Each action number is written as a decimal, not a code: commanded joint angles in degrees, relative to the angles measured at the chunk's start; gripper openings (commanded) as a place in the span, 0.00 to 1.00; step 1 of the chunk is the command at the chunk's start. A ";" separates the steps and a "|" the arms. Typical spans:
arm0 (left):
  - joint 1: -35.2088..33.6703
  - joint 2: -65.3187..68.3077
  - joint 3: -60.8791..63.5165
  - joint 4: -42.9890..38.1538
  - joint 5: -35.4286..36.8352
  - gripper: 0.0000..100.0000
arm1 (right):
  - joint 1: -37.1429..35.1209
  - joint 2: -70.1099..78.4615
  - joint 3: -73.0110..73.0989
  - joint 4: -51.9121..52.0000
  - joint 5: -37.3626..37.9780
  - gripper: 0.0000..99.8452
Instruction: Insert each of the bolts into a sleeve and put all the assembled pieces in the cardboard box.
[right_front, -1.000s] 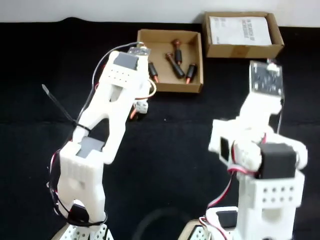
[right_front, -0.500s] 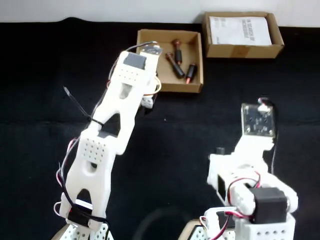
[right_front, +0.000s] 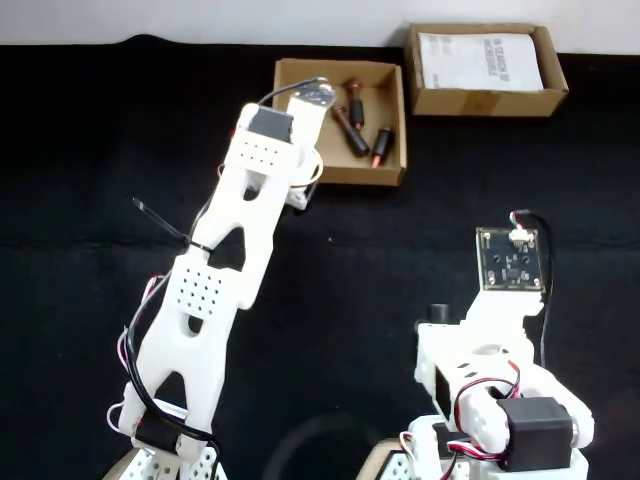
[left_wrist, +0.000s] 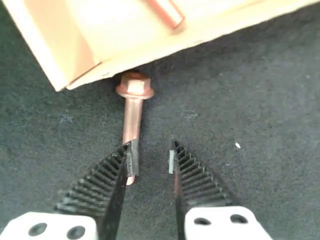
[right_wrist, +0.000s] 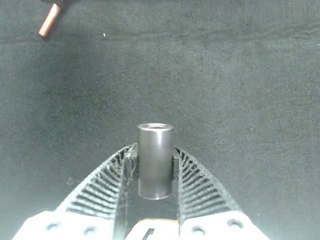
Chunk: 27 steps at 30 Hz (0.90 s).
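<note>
A copper bolt (left_wrist: 132, 120) lies on the black mat with its head against the front wall of the cardboard box (left_wrist: 200, 32). My left gripper (left_wrist: 150, 147) is open over the bolt's shaft end, which sits just inside one finger. From above, that gripper (right_front: 298, 193) hangs at the front edge of the box (right_front: 340, 176), which holds several assembled pieces (right_front: 350, 130). My right gripper (right_wrist: 152, 150) is shut on a dark steel sleeve (right_wrist: 155, 160), held upright above the mat. The right arm (right_front: 500, 340) is folded back near its base.
A second cardboard box (right_front: 487, 100) with a printed sheet inside stands at the back right. The same copper bolt's end (right_wrist: 49, 22) shows far off in the right wrist view. A black cable tie (right_front: 165, 222) sticks out from the left arm.
The left arm has stretched forward, bringing its gripper to the box's front edge. The right arm has drawn back and down toward its base with the sleeve.
</note>
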 joint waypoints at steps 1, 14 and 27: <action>-1.19 0.57 -2.33 -0.35 -0.35 0.12 | 0.66 -0.66 0.13 -0.84 0.79 0.01; -3.21 6.11 -2.42 -6.95 -4.04 0.12 | 0.66 -0.31 0.22 -2.51 1.93 0.01; -2.24 6.29 -2.68 -7.56 -5.80 0.01 | 0.66 -0.31 0.31 -3.74 1.76 0.01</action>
